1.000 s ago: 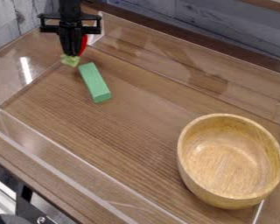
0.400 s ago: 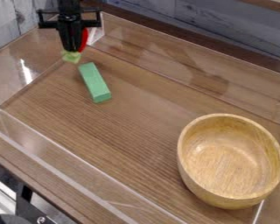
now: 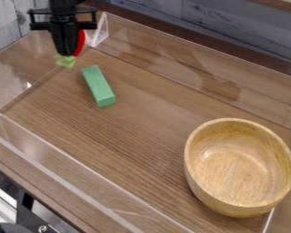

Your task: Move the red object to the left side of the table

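Counter view: red object in the gripper, drop is the main risk

Camera: brown wood-grain counter (image 3: 148,146), clear low wall along the edge by the gripper. Gripper (image 3: 70,47) is in the far corner area, jaws nearly closed, looks like a grip on the red object (image 3: 79,42). Red shows between and beside the fingers, light-green leafy end (image 3: 65,61) pokes out below them. Can't tell whether it's off the surface. Green block (image 3: 98,86) lies just beside, on the near side of the gripper. Wooden bowl (image 3: 239,167) is well apart, toward the near right corner of the view.

Risks, my read:
- Rounded glossy body, small contact: could squirt out if the grip is off-centre.
- Leafy end hangs low: could snag the wall if carried too low, twisting the toy loose.
- Early release near the edge: it could roll.
- Low swing toward the near side could knock the block.
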Controlling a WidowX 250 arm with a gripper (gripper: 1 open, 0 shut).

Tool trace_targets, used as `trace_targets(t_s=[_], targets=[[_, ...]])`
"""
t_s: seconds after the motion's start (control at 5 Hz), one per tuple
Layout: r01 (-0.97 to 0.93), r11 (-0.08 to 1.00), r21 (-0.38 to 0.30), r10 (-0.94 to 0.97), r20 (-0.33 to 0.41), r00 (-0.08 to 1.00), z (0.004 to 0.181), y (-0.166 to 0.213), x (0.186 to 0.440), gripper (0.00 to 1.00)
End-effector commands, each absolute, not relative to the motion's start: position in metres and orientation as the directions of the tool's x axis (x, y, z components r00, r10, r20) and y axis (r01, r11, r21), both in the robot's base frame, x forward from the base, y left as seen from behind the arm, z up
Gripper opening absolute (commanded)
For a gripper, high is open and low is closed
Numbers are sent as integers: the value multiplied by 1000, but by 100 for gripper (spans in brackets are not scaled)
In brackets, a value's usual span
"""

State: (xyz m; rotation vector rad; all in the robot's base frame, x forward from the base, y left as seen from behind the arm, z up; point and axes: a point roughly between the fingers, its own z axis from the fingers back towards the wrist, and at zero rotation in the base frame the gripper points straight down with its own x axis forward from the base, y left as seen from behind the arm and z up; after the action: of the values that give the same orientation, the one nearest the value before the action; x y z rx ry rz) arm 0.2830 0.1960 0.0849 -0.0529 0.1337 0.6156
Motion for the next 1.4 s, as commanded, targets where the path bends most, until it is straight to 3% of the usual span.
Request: trace_targets(t_s=[0.0, 0.2, 1.2], targets=[[-545, 838, 6, 544, -80, 835, 106, 213, 245, 0], [-508, 861, 2, 506, -92, 858, 97, 212, 216, 0], [-496, 868, 3, 492, -126, 861, 39, 212, 231, 0]])
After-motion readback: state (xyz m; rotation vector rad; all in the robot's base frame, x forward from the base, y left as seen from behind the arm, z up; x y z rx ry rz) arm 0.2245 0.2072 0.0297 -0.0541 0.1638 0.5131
